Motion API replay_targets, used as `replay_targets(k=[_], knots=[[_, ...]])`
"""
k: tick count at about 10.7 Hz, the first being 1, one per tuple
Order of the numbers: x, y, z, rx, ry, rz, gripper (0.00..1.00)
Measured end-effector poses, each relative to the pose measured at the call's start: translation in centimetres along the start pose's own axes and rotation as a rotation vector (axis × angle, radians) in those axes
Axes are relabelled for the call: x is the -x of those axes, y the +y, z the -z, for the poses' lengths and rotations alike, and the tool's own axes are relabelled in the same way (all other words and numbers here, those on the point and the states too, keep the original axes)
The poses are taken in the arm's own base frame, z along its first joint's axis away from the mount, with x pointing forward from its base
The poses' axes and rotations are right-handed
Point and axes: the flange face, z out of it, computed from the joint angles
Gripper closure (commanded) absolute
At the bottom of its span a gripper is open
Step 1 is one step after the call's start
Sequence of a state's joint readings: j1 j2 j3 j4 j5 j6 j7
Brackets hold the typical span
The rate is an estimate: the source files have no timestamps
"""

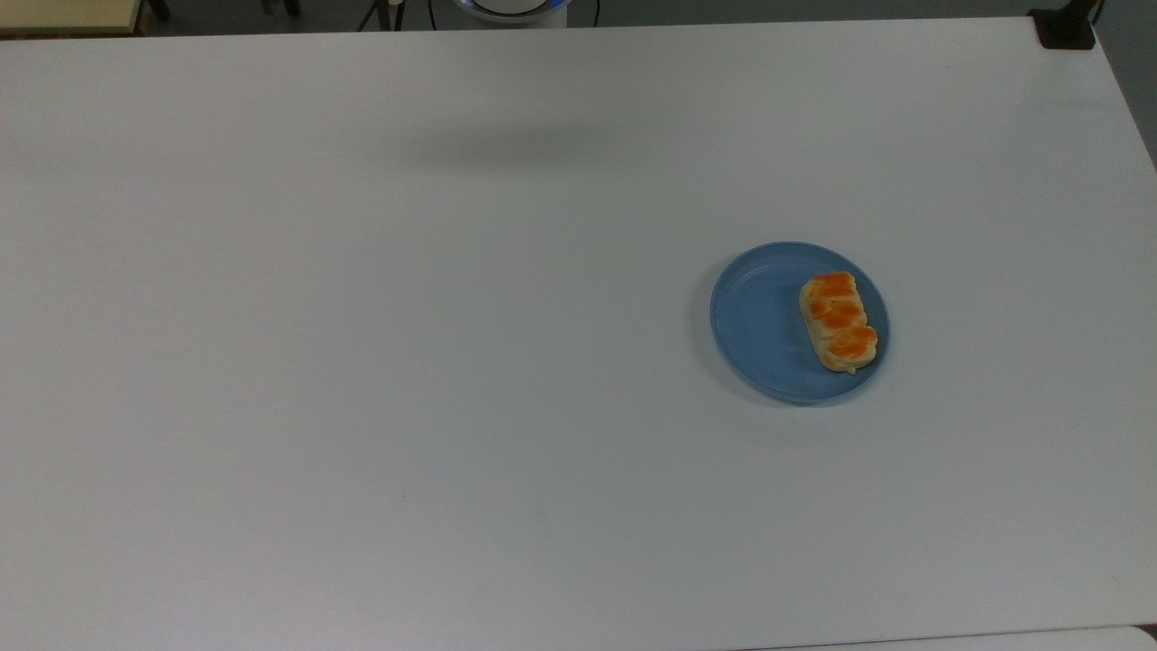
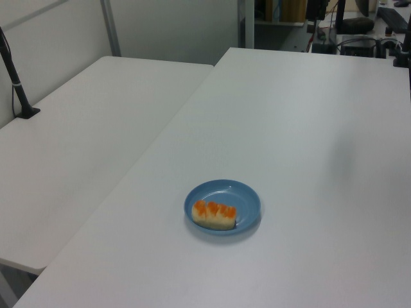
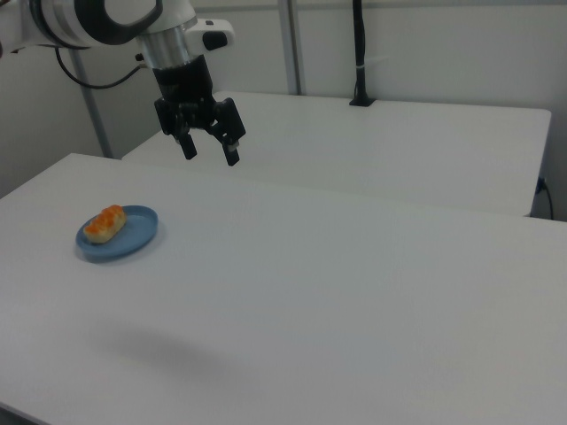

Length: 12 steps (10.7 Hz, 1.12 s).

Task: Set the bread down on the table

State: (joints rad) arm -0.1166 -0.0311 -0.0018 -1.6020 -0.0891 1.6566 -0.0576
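Here the bread point(image 1: 839, 322) lies on a round blue plate point(image 1: 755, 325), set toward the top view's right half of that plate, its long side running roughly up and down in the top view. Three orange-brown bumps show along its top. The plate rests flat on the table point(image 1: 362, 362), toward the top view's right side.

In the left view the bread point(image 2: 214, 214) sits at the near edge of the plate point(image 2: 241, 199), lengthwise across the picture.

In the right view the gripper point(image 3: 211, 153) hangs in the air above the table point(image 3: 354, 292), fingers pointing down and spread wide apart, with nothing between them. The bread point(image 3: 105, 223) lies well apart from it, lower and toward the right view's left, on the plate point(image 3: 137, 237). A soft shadow on the tabletop, probably the arm's, lies near the right view's bottom left.

A second white table point(image 2: 83, 128) stands just beside the first, with a black pole point(image 3: 359, 53) rising from it.
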Motion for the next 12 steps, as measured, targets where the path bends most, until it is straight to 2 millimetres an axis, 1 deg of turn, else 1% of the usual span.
replay_targets(k=[9,12], knots=[[-0.01,-0.1,-0.05,0.0,0.0,0.002,0.0],[-0.45,-0.18,-0.34,0.002,0.025,0.048,0.0]])
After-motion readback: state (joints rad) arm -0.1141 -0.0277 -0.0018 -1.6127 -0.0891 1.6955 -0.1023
